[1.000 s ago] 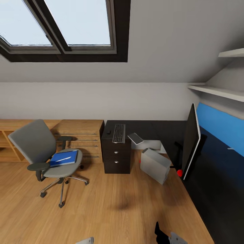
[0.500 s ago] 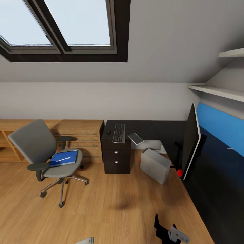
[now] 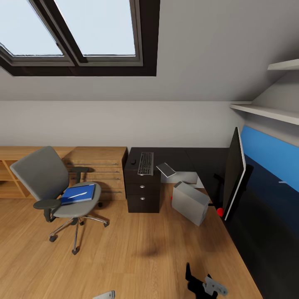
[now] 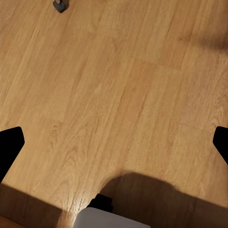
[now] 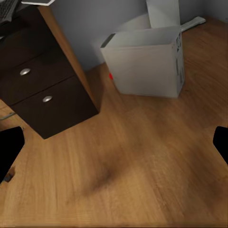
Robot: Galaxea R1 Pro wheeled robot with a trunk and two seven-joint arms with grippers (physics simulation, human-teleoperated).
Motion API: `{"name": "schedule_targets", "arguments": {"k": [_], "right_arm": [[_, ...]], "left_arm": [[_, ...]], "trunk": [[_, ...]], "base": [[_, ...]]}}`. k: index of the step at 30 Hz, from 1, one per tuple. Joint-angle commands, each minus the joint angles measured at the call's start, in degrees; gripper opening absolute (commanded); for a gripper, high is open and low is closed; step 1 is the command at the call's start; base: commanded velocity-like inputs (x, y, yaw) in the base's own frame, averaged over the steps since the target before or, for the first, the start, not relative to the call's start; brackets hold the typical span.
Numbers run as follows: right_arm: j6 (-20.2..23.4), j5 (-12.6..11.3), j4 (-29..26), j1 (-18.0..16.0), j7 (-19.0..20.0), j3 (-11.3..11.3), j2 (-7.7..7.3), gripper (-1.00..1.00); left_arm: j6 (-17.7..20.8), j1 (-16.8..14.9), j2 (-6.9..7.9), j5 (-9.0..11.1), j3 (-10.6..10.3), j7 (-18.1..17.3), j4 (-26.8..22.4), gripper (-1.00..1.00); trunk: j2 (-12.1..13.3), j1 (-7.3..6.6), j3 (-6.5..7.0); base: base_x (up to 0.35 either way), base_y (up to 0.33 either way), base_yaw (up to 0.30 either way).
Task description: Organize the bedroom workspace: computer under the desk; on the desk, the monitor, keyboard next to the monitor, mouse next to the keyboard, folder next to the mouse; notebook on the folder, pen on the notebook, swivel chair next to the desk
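1. The swivel chair stands on the wood floor, well apart from the desk. The blue folder lies on its seat, with a thin white thing on top that may be the pen; it is too small to be sure.
2. The chair has wheels. If an arm bumps it while reaching for the folder, the chair could roll away or turn, and the folder could slide off the seat.
3. The keyboard lies on the desk top above the dark drawers. A flat gray thing sits right at the desk edge beside it. A knock there could push it onto the floor.
4. The computer stands tilted on the floor by the drawers, just in front of the gap under the desk. The monitor stands thin and tall on the desk at the right and could tip if hit.
5. The middle of the floor is open, so there is room to drive to the chair. The right side is tight.
6. The right gripper is well above the floor. Its fingers look spread wide and hold nothing. The left gripper looks at bare floor, with fingers spread and holding nothing.
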Motion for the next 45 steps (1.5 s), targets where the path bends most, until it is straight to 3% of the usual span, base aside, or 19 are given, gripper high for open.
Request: {"name": "schedule_targets", "arguments": {"k": [1,7,8,10,11,13,14,15,18,20,24,27,38,45], "right_arm": [[0.4,0.1,-0.4,0.0,0.6,-0.5,0.07,1.00],[3.6,3.0,-4.6,0.0,-0.9,-0.5,1.04,1.00],[8.6,5.8,-7.7,0.0,-4.4,-0.4,1.39,1.00],[12.3,7.8,-10.1,0.0,-6.8,-0.4,1.47,1.00],[16.8,10.3,-12.9,0.0,-9.6,-0.3,1.56,1.00],[22.0,13.1,-16.0,0.0,-12.4,-0.2,1.62,1.00],[27.7,15.9,-19.5,0.1,-15.1,-0.2,1.65,1.00],[39.3,20.3,-28.6,1.0,-19.6,-0.1,1.85,1.00],[47.0,22.1,-36.7,3.2,-21.9,0.0,2.20,1.00],[56.7,23.0,-50.6,7.8,-23.3,0.3,2.48,1.00],[66.5,21.9,-68.4,14.5,-23.8,0.4,2.51,1.00],[68.8,20.6,-73.4,16.8,-24.0,0.4,2.39,1.00],[68.5,20.0,-76.8,20.1,-24.0,0.3,1.83,1.00],[63.3,20.0,-77.4,22.1,-23.8,0.3,-1.54,1.00]], "left_arm": [[-0.4,-0.1,0.05,0.6,-0.4,0.4,0.0,1.00],[-0.4,-0.1,0.05,0.6,-0.4,0.4,0.0,1.00],[-0.4,-0.1,0.07,0.6,-0.4,0.4,0.0,1.00],[-0.4,-0.1,0.09,0.6,-0.4,0.4,0.0,1.00],[-0.4,-0.1,0.11,0.6,-0.4,0.4,0.0,1.00],[-0.4,-0.1,0.12,0.6,-0.4,0.4,0.0,1.00],[-0.4,-0.1,0.13,0.6,-0.4,0.4,0.0,1.00],[-0.5,-0.1,0.09,0.6,-0.4,0.4,0.0,1.00],[-1.1,-0.1,0.07,0.6,-0.4,0.4,0.0,1.00],[-2.5,-0.1,0.06,0.6,-0.4,0.4,0.0,1.00],[-3.7,-0.1,0.05,0.6,-0.4,0.4,0.0,1.00],[-3.9,-0.1,0.06,0.6,-0.4,0.4,0.0,1.00],[-4.1,-0.1,0.05,0.6,-0.4,0.4,0.0,1.00],[-4.1,-0.1,0.05,0.6,-0.4,0.5,0.0,1.00]], "trunk": [[-0.1,0.02,-0.10],[-0.1,0.02,-0.10],[-0.1,0.02,-0.10],[-0.1,0.02,-0.10],[-0.1,0.02,-0.10],[-0.1,0.02,-0.10],[-0.1,0.02,-0.10],[-0.1,0.02,-0.10],[-0.1,0.02,-0.10],[-0.1,0.02,-0.10],[-0.1,0.02,-0.10],[-0.1,0.02,-0.10],[-0.1,0.02,-0.10],[-0.1,0.02,0.19]], "base": [[0.000,0.000,0.000],[0.000,0.000,0.000],[0.000,0.000,0.000],[0.000,0.000,0.000],[0.000,0.000,0.000],[0.000,0.000,0.000],[0.000,0.000,0.000],[0.000,0.000,0.000],[0.000,0.000,0.000],[0.000,0.000,0.000],[0.000,0.000,0.000],[0.000,0.000,0.000],[0.000,0.000,0.000],[0.000,0.000,-0.155]]}}
